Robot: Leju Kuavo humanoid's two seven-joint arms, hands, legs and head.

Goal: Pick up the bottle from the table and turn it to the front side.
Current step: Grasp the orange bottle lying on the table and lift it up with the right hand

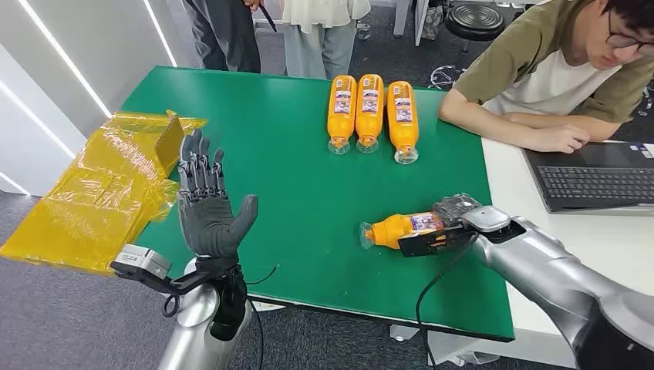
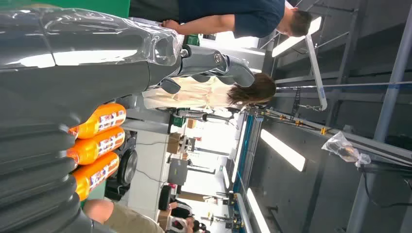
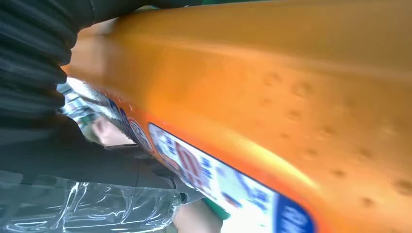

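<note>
the orange bottle [image 1: 401,228] lies on its side on the green table [image 1: 301,169], lower right of centre in the head view — the right hand [image 1: 456,214] wraps its base. the left hand [image 1: 207,202] — lower left — stands upright, fingers spread, holding nothing. three more bottles [image 1: 370,112] lie side by side at upper centre.

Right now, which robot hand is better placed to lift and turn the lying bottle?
The right robot hand: it already rests on the lying bottle near the table's front edge. The left robot hand is raised, open and apart from it.
</note>
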